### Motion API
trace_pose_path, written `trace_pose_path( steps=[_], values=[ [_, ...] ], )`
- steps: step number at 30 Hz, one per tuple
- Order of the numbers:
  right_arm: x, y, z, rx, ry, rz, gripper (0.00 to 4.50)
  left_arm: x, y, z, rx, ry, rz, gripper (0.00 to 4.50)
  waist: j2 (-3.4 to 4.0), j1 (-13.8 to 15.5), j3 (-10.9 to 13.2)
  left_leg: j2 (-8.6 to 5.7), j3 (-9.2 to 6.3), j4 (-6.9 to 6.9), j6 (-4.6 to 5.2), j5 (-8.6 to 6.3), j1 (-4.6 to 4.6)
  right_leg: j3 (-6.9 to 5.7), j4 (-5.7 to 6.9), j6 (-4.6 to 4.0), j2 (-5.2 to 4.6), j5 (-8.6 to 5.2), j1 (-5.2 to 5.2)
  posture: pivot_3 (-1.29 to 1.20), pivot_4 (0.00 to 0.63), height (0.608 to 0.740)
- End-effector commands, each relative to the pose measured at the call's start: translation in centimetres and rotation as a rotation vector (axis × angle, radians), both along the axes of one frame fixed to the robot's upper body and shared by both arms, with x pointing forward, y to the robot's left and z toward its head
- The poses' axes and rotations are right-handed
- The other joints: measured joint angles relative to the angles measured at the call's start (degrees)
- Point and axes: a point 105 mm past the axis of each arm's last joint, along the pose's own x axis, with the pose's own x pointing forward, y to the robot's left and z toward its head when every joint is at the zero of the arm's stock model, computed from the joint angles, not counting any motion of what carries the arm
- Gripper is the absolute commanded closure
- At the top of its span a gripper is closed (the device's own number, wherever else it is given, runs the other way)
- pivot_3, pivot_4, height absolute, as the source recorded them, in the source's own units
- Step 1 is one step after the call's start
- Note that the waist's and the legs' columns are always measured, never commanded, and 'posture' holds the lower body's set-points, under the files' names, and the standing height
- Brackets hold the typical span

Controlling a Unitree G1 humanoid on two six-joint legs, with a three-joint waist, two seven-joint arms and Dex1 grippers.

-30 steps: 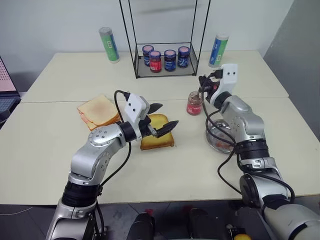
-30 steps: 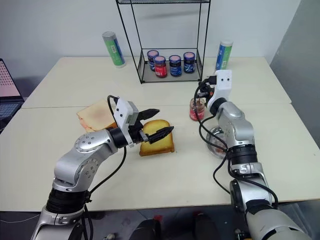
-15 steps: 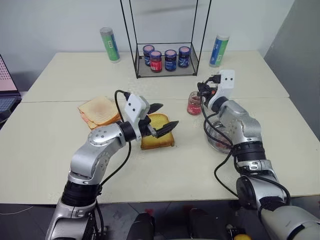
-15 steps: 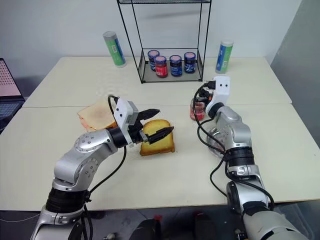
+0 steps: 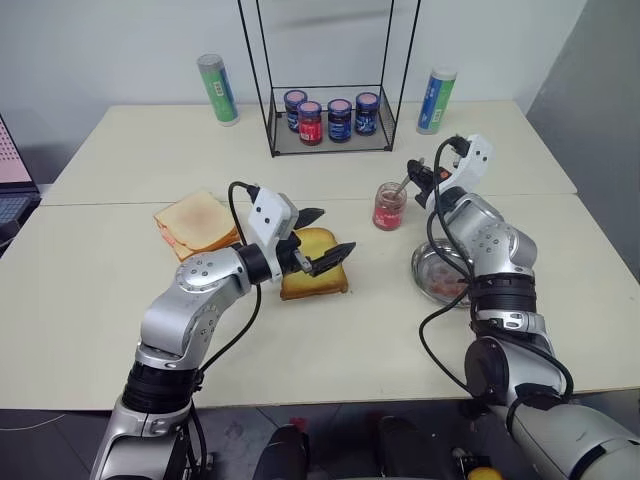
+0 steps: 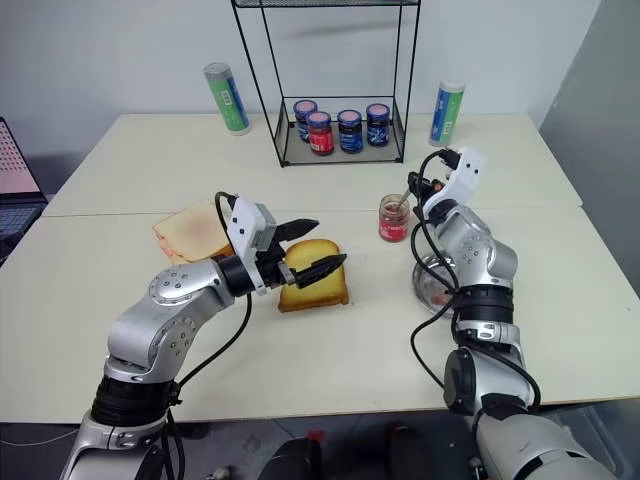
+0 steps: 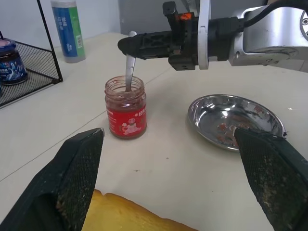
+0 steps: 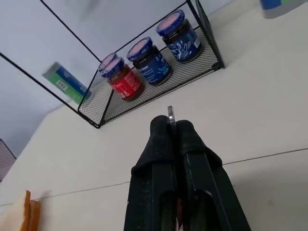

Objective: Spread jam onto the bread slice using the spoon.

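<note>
Clamped together on the spoon (image 7: 129, 62) handle, the right gripper (image 7: 126, 44) holds it above the jam (image 7: 126, 107) jar, with the spoon's lower end inside the jar's open mouth. Left gripper (image 5: 324, 238) has its jaws wide apart, hovering over the bread (image 5: 312, 268) without touching it.

Taking the jam jar as landmark: a round steel dish (image 5: 445, 270) sits beside it on the right arm's side, smeared with a few red traces. The bread lies on the table (image 5: 350, 340) on the jar's other side, partly covered by the left gripper. Farther that way lies a paler slice (image 5: 195, 223) with a pinkish edge. Behind the jar stands a black wire rack (image 5: 330, 75) holding four dark-lidded jars (image 5: 331, 116) in a row. A green-and-blue tube (image 5: 435, 101) stands behind the jar toward the right, and another tube (image 5: 217, 89) stands beyond the rack's far side.

The spoon's bowl is hidden by the jar glass and jam.
</note>
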Motion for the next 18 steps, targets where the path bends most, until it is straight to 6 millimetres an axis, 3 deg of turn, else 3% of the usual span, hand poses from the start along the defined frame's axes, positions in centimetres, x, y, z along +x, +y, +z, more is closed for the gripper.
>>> trace_pose_path(
  steps=[1, 13, 18],
  values=[
    [-0.1, 0.4, 2.3, 0.091, -0.042, 0.016, 4.43, -0.4, 0.2, 1.3, -0.008, -0.049, -0.001, 0.00, 0.00, 0.0, 0.0, 0.00, 0.00, 0.00, 0.00, 0.00, 0.00, 0.00, 0.00, 0.00, 0.00, 0.00, 0.00, 0.00, 0.150, 0.740],
    [0.1, 0.1, 2.3, 0.201, 0.003, 0.003, 4.43, -0.3, 0.1, 1.3, -0.001, -0.052, -0.007, 0.00, 0.01, -0.1, 0.0, 0.00, 0.02, 0.00, 0.00, 0.00, 0.00, 0.00, 0.01, 0.00, 0.01, 0.00, -0.01, 0.00, 0.150, 0.740],
    [0.4, -1.0, 2.1, 0.215, 0.018, -0.043, 4.43, -0.3, 0.1, 1.3, -0.001, -0.053, -0.007, 0.00, 0.01, 0.0, 0.0, -0.01, 0.02, 0.00, 0.01, 0.00, 0.00, 0.01, 0.01, 0.00, 0.01, 0.00, -0.01, 0.00, 0.150, 0.740]
  ],
)
